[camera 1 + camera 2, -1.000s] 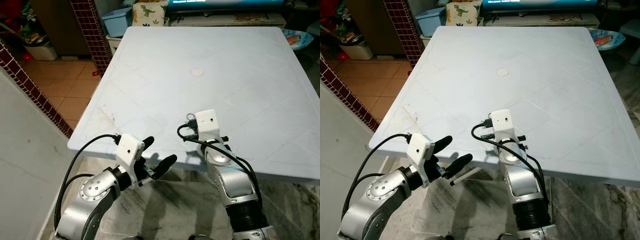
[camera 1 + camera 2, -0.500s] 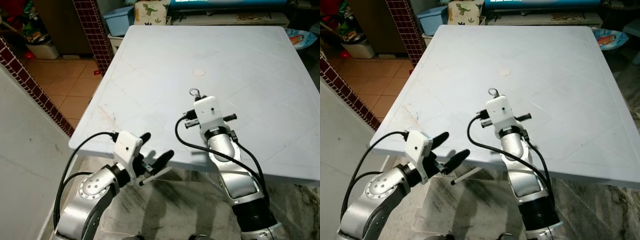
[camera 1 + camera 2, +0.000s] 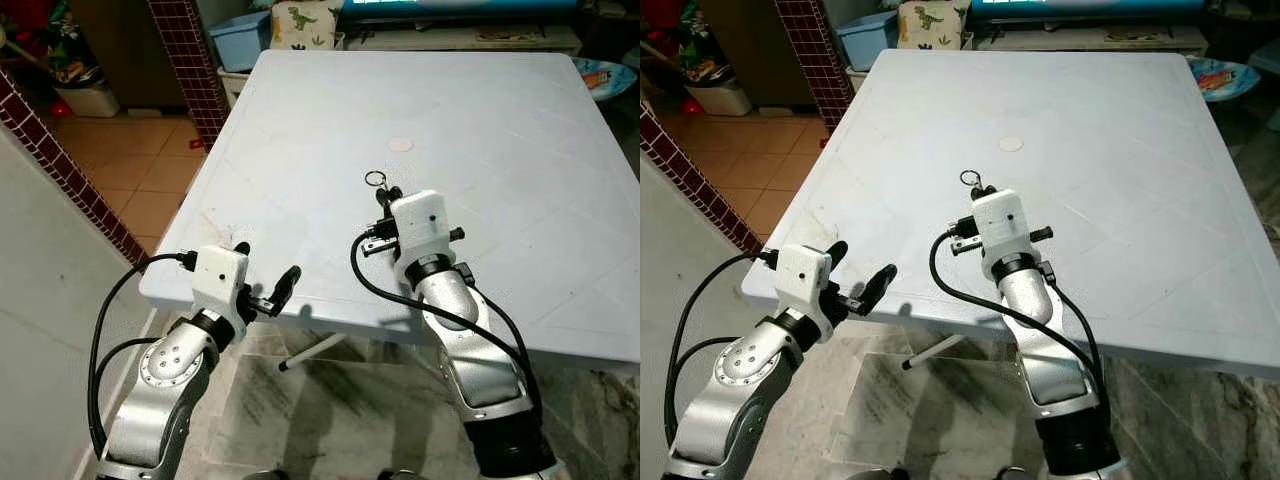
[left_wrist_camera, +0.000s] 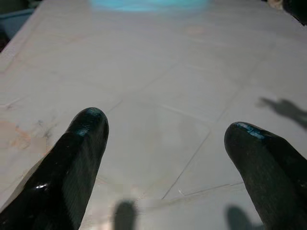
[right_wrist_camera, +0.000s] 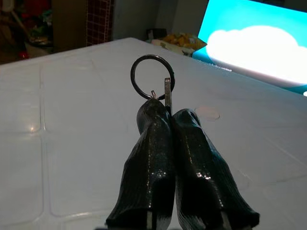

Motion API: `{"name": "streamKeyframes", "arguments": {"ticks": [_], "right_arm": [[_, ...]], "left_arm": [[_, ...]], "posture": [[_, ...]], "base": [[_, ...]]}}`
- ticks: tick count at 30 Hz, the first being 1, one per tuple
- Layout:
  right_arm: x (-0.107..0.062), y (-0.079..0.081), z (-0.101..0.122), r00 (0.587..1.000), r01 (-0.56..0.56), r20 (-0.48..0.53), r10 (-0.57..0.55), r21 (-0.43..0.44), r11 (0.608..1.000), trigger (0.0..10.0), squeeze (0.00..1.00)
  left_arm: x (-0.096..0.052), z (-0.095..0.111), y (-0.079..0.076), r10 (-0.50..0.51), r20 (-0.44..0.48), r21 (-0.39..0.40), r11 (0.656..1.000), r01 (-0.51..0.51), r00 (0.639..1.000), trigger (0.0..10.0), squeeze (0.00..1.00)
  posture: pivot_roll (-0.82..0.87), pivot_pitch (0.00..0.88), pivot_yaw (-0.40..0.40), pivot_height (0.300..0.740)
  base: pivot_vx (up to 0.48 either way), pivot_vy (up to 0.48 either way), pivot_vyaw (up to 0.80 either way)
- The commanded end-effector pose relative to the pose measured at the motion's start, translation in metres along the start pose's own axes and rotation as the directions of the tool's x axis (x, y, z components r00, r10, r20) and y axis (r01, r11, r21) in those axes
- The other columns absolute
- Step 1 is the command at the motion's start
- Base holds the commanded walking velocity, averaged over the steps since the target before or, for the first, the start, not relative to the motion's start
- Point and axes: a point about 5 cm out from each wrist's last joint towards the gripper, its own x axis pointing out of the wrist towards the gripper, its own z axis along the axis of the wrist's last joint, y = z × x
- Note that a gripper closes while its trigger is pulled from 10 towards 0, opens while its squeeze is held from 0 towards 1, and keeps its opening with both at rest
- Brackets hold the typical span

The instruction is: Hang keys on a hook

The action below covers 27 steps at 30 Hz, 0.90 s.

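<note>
Silver right arm had risen since a second before: its gripper (image 3: 385, 193) then lay low at the near edge of the table (image 3: 520, 140), half hidden under its own white camera block, and it now stood out over the tabletop, fingers pointing away from the robot. Half a second before, the ring (image 3: 374, 179) already showed above the block; now it sat a little further left and clearer of it. The left gripper (image 3: 266, 283) had moved, at about the same height, toward the table's near left corner, and had turned so that one finger was partly behind its camera block.

Only the ring and a thin metal sliver beside it (image 5: 167, 94) could be made out of the keys; the rest was buried between the right fingers (image 5: 153, 143), and from the head views the whole bunch was too small to read. No hook could be made out.

The right gripper was clamped on the keys, its two fingers pressed together with the ring (image 5: 152, 77) standing upright just past their tips, above the table and short of the small round disc (image 3: 400, 144) in the tabletop. The left gripper was spread wide, its fingers (image 4: 76, 158) well apart with bare table between them, holding nothing.
</note>
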Motion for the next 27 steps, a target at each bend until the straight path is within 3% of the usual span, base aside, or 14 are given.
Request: {"name": "streamKeyframes", "arguments": {"ticks": [1,7,12,20,27], "right_arm": [[0.000,0.008,0.008,0.999,-0.034,0.027,0.034,0.018,0.999,10.0,0.00],[0.003,0.009,0.010,0.999,-0.041,0.031,0.041,0.020,0.999,10.0,0.00],[0.004,0.009,0.011,0.998,-0.053,0.035,0.053,0.012,0.999,10.0,0.00],[0.006,0.010,0.012,0.997,-0.066,0.035,0.065,0.015,0.998,10.0,0.00],[0.009,0.017,0.008,0.997,-0.073,0.031,0.072,0.055,0.996,10.0,0.00]], "left_arm": [[-0.002,-0.007,0.004,0.035,-0.023,0.005,0.999,-0.035,0.999,10.0,0.00],[0.003,-0.005,0.006,0.069,-0.001,0.017,0.997,-0.069,0.998,10.0,0.00],[0.005,-0.005,0.017,0.179,0.010,0.065,0.982,-0.179,0.984,10.0,0.00],[0.008,-0.009,0.025,0.267,0.009,0.074,0.961,-0.266,0.964,10.0,0.00],[0.016,-0.015,0.026,0.288,-0.002,0.024,0.957,-0.288,0.958,10.0,0.00]], "posture": [[0.04,0.096,0.084,0.740],[0.03,0.092,0.078,0.740],[0.03,0.088,0.071,0.740],[0.03,0.081,0.066,0.740],[0.01,0.065,0.071,0.740]], "base": [[0.000,0.000,0.80],[0.000,0.000,0.80],[0.000,0.000,0.80],[0.000,0.000,0.80],[0.000,0.000,0.80]]}}
